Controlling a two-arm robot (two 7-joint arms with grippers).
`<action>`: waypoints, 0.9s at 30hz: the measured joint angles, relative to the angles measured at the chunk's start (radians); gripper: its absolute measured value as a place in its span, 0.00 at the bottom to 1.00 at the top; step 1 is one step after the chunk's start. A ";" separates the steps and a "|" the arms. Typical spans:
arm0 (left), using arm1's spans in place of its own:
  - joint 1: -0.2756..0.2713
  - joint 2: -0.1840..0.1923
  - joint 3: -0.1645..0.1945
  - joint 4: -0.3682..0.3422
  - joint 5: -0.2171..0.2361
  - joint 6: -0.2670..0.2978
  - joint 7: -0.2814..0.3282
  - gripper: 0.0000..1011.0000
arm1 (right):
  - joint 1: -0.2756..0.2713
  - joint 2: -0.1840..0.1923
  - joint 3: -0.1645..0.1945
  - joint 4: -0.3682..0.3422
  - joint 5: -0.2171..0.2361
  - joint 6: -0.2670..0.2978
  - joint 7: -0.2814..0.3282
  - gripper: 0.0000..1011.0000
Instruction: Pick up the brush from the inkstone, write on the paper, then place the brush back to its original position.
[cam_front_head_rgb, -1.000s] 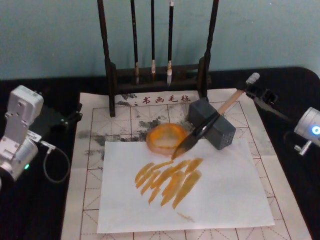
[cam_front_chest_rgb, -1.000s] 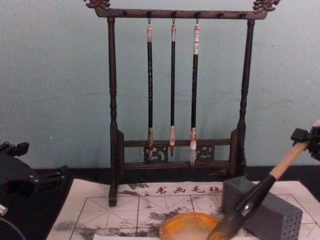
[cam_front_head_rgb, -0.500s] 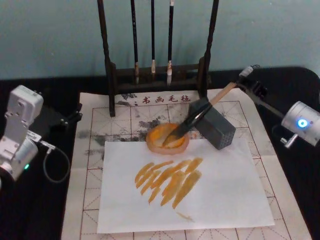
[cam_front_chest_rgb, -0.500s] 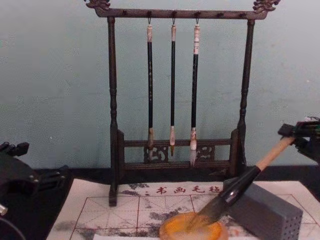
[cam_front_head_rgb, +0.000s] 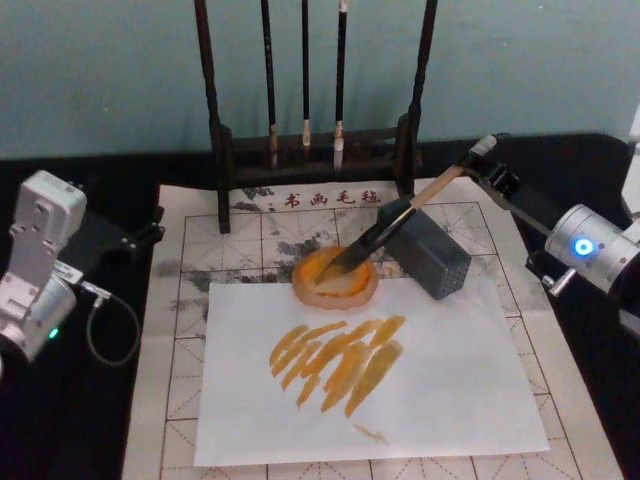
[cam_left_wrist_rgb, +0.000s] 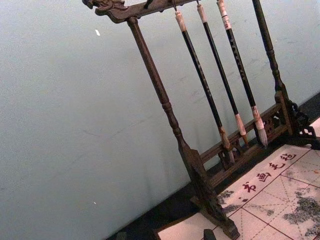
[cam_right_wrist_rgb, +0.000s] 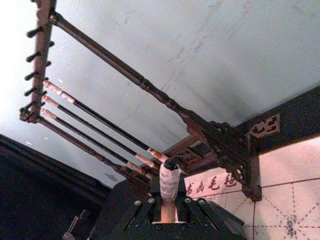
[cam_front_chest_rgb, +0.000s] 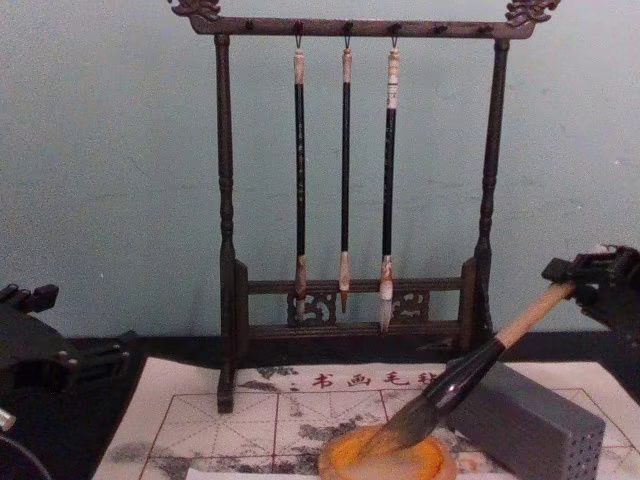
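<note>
Over at the inkstone, bristles of the brush sit in it, right gripper clamped on its handle end. Let go crooked and it could roll off, blotting the paper. Left gripper is parked at the left of the table.

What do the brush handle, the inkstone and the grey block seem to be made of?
Brush handle: pale tan, matt, probably wood or bamboo. Inkstone: smooth amber, paler centre, perhaps glazed ceramic or resin. Grey block: matt, holes dotting one face, likely plastic.

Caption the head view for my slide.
Right gripper holds the brush, bristles in the inkstone, orange strokes on the white sheet; left gripper idle at left.
</note>
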 joint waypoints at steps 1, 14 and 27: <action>0.000 0.000 0.000 0.000 0.000 0.000 0.000 0.99 | -0.001 -0.004 0.000 0.002 -0.003 -0.001 -0.004 0.18; 0.000 0.000 0.000 0.000 0.000 0.000 0.000 0.99 | 0.001 -0.035 0.002 0.028 -0.032 -0.002 -0.021 0.18; 0.000 0.000 0.000 0.000 0.000 0.000 0.000 0.99 | -0.001 -0.045 0.007 0.037 -0.047 0.010 -0.021 0.18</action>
